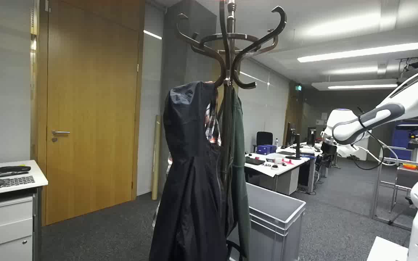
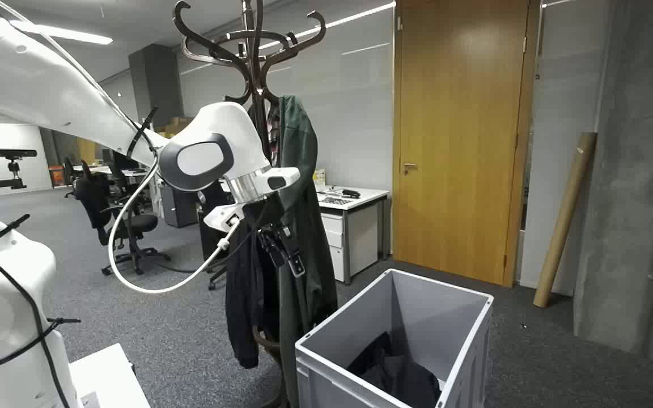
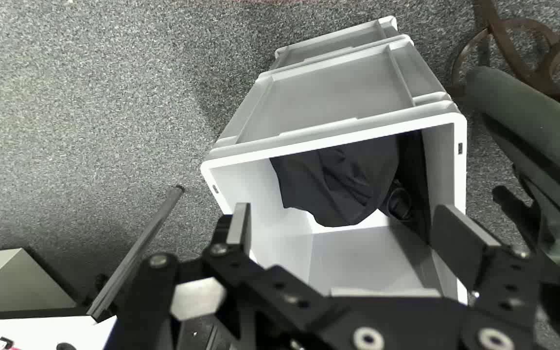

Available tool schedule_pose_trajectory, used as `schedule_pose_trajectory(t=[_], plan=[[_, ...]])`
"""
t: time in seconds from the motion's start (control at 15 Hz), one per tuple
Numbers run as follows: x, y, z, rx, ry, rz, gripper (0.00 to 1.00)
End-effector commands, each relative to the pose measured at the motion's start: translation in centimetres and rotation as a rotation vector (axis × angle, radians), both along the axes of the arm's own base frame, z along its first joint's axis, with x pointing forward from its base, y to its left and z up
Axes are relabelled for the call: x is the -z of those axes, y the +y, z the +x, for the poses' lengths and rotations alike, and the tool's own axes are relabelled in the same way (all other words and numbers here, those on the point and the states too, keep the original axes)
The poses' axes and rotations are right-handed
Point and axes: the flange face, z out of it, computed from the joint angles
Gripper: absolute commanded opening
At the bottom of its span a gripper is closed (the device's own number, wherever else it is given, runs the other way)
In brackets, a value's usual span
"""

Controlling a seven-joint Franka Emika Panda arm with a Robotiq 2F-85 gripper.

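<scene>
Grey crate (image 3: 331, 95) opens upward beneath the wide-spread claw (image 3: 341, 209); beside the crate, a green jacket (image 2: 312, 232) hangs downward, its long axis near vertical.

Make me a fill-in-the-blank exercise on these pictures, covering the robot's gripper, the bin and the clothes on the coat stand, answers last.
Rather than shut, the jaws of the gripper stand ____.
Dark cloth lies ____ rather than outside the grey bin.
On the coat stand, the garment nearest the bin is dark ____ in colour.
The black jacket hanging there has a ____ at its top.

Missing words: open; inside; green; hood.
</scene>
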Motion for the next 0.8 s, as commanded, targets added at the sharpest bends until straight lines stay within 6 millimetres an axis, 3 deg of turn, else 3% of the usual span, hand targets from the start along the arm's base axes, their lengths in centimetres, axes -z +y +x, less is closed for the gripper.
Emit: schedule_pose_trajectory(t=[0.0, 0.47, 0.73], plan=[[-0.1, 0.0, 0.0, 0.000, 0.001, 0.000, 1.00], [-2.1, 0.4, 1.4, -0.084, -0.133, 0.249, 1.00], [-4.7, 0.1, 2.8, -0.148, -0.202, 0.355, 1.00]])
